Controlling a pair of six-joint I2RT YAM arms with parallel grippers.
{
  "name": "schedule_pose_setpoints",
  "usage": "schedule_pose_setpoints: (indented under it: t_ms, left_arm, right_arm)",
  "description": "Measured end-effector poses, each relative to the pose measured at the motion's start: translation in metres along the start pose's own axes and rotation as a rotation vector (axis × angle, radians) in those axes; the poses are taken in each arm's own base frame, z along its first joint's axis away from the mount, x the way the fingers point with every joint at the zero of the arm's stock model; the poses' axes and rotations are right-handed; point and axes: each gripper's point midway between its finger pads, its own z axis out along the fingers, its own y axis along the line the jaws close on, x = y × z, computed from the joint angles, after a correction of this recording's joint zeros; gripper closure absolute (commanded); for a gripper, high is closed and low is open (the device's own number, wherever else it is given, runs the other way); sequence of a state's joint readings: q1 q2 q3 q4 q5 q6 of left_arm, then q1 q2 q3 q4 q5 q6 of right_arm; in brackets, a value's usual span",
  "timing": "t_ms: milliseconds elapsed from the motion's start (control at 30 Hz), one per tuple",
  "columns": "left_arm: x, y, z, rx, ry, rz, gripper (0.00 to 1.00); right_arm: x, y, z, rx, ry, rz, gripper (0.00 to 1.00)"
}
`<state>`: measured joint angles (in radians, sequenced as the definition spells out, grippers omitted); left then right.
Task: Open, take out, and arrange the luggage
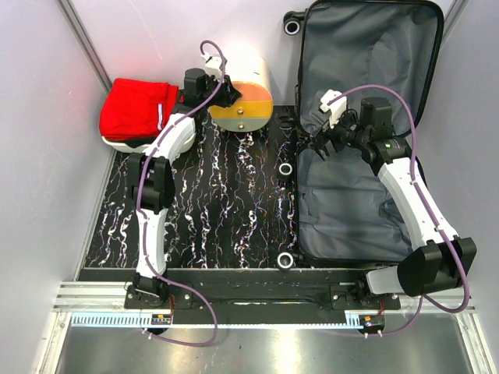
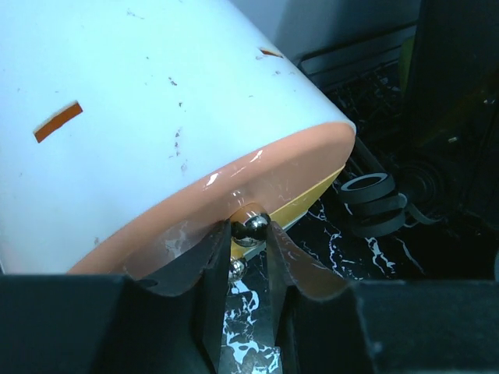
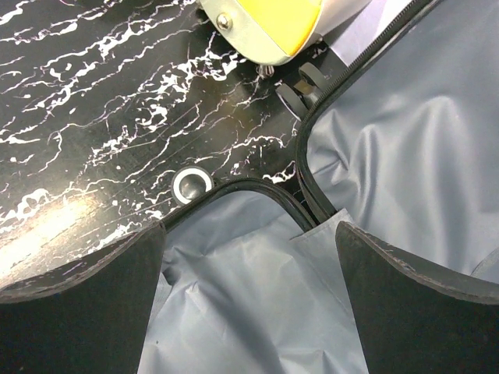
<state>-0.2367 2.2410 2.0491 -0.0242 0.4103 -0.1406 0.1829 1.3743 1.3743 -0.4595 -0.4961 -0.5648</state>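
Item: luggage [image 1: 343,210], lying open at the table's right, grey lining exposed, no contents visible inside. Step in hand, by judgement: arranging what came out. Left gripper [image 2: 248,238]: jaws narrow either side of the metal knob [image 2: 251,226] on the cylindrical box [image 2: 156,117]; pinching or clear cannot be told. Right gripper [image 3: 249,234]: spread wide above the lining. Next move probably calls for settling the box near the red garment [image 1: 136,105].

The luggage [image 1: 366,54] is lying fully open on the right side of the counter [image 1: 218,218], both halves showing grey fabric lining. Its wheels [image 1: 286,169] are sitting along the left edge.
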Motion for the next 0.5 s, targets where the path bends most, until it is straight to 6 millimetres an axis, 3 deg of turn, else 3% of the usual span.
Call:
schedule_pose_setpoints:
  t_ms: [200,300,433,467,500]
  left_arm:
    - [0.000,0.001,0.003,0.027,-0.015,-0.023,0.61]
    - [0.001,-0.003,0.002,0.051,-0.018,-0.026,0.50]
    - [0.011,-0.010,-0.006,0.079,-0.001,-0.014,0.22]
    - [0.014,-0.011,-0.010,0.082,0.011,-0.012,0.01]
    - [0.016,-0.012,-0.013,0.079,0.018,-0.005,0.01]
  right_arm:
    - [0.008,-0.005,0.005,0.026,0.028,0.038,0.00]
    - [0.006,-0.012,0.005,0.066,0.022,0.062,0.00]
    - [0.000,-0.022,0.005,0.112,-0.004,0.100,0.00]
    - [-0.002,-0.023,0.006,0.116,-0.011,0.107,0.00]
    - [-0.002,-0.024,0.007,0.121,-0.016,0.123,0.00]
